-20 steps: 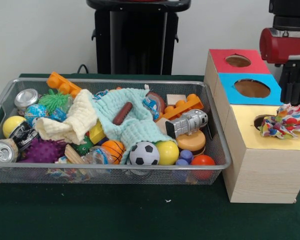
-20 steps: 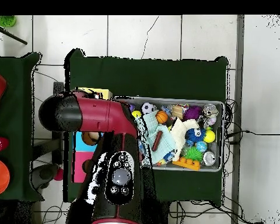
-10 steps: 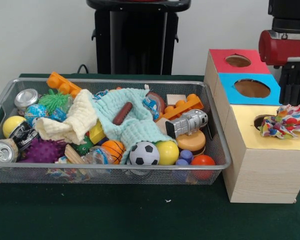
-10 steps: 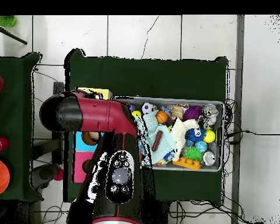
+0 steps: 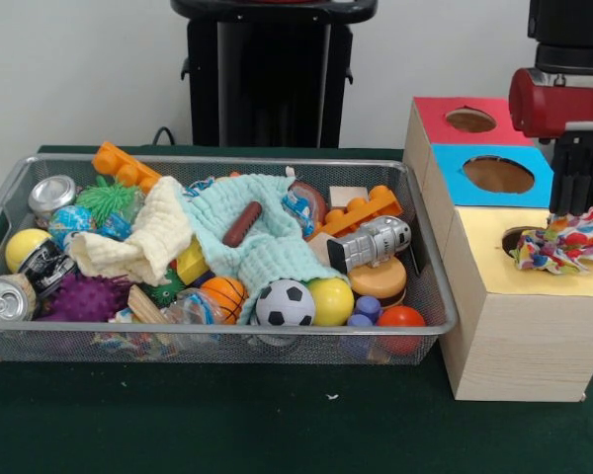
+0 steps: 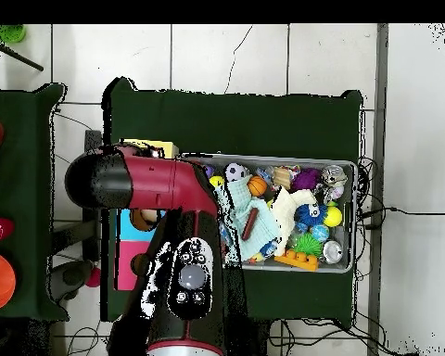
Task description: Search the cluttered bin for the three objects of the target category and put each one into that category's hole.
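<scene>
Hand: the black hand [image 5: 573,173] hangs under the red arm [image 5: 563,99] over the wooden box; it is clenched.
Cloth: a crumpled, many-coloured patterned cloth [image 5: 561,240] lies just below the hand, bunched over the hole in the yellow top [image 5: 544,281]; contact with the hand cannot be made out.
Box: a pale wood-grain sorting box [image 5: 519,336] with three level tops, red [image 5: 469,120], blue [image 5: 494,175] and yellow, each with a round hole.
Bin: a silver wire-mesh bin [image 5: 217,341] stands just beside the box on the dark green surface [image 5: 227,425].
Bin contents: a soft mint waffle-weave cloth [image 5: 262,242] and a cream cloth [image 5: 143,237] drape over hard toys; a brown sausage shape [image 5: 242,224] lies on the mint cloth; a small football [image 5: 285,303], a yellow ball [image 5: 331,301], a spiky purple ball [image 5: 84,296], orange plastic bricks [image 5: 361,212] and metal cans [image 5: 5,296] crowd round them.
</scene>
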Robot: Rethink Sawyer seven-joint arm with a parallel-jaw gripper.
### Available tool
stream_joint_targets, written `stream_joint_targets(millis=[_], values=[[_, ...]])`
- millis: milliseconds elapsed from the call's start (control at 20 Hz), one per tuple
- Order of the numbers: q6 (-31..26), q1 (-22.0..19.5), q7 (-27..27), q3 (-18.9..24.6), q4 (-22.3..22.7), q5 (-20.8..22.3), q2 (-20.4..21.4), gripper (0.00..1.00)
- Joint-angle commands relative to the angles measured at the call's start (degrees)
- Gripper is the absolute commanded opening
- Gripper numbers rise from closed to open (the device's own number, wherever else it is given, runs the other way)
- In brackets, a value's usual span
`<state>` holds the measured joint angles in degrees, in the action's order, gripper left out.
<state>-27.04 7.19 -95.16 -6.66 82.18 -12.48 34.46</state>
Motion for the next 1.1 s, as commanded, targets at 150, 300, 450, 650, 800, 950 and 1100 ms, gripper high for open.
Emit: stream_joint_targets(millis=[150,300,450,650,800,950,1100], values=[[2.60,-0.48,-12.52,2.36,3.37,-1.09,-3.38,0.00],[2.76,-0.27,-12.88,2.35,3.35,-1.36,-3.52,0.00],[2.88,-0.09,-13.00,2.23,3.12,-1.37,-3.74,0.00],[-0.26,0.04,-12.28,1.97,2.10,-1.21,-3.94,0.00],[-0.88,-0.11,-12.47,2.17,2.13,-1.58,-4.01,0.00],[-0.85,-0.36,-12.71,2.63,2.43,-2.05,-4.00,0.00],[-3.21,-1.09,-11.70,4.20,2.97,-2.68,-3.71,0.00]])
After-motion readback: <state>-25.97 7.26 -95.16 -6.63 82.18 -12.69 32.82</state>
